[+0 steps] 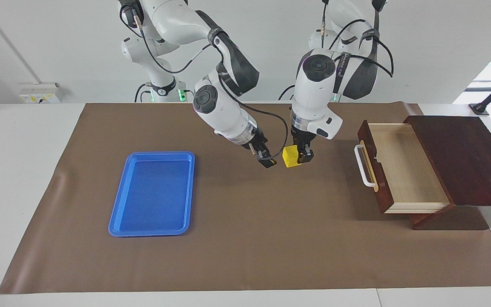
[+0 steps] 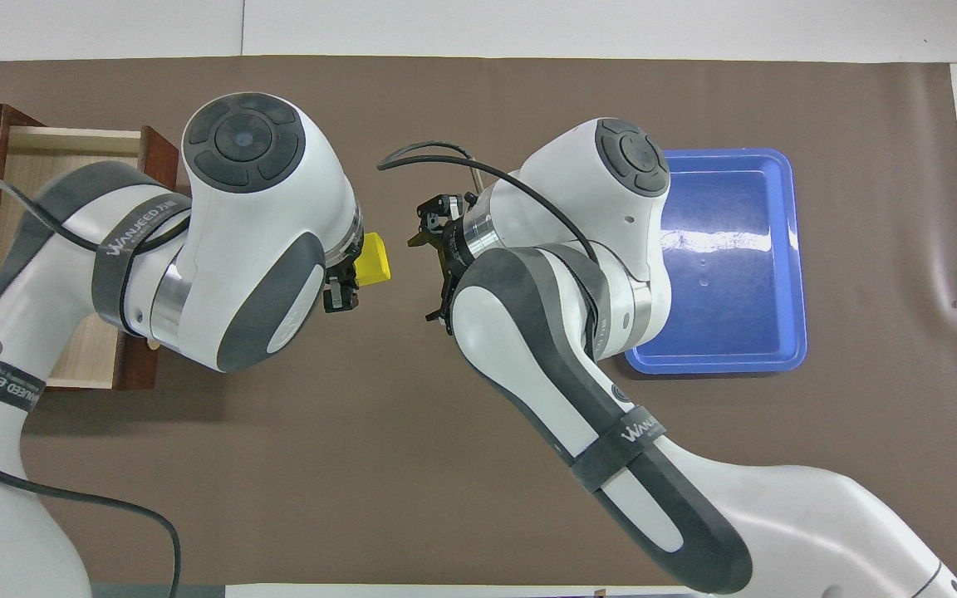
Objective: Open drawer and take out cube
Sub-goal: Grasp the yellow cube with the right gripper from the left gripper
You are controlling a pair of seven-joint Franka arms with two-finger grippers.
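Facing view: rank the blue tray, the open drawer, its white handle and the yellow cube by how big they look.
Largest to smallest:
1. blue tray and drawer: look about alike, so no ranking between them.
2. white handle.
3. cube, clearly the smallest; it is held above the mat, so nearness to the camera may flatter it.

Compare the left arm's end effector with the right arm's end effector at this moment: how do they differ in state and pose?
The left end effector is shut on the small yellow solid cube; the right end effector is open and holds nothing. The left points almost straight down, while the right slants in from the flat blue plastic tray's end toward the cube. Both are black, two-fingered, and over the brown mat mid-table.
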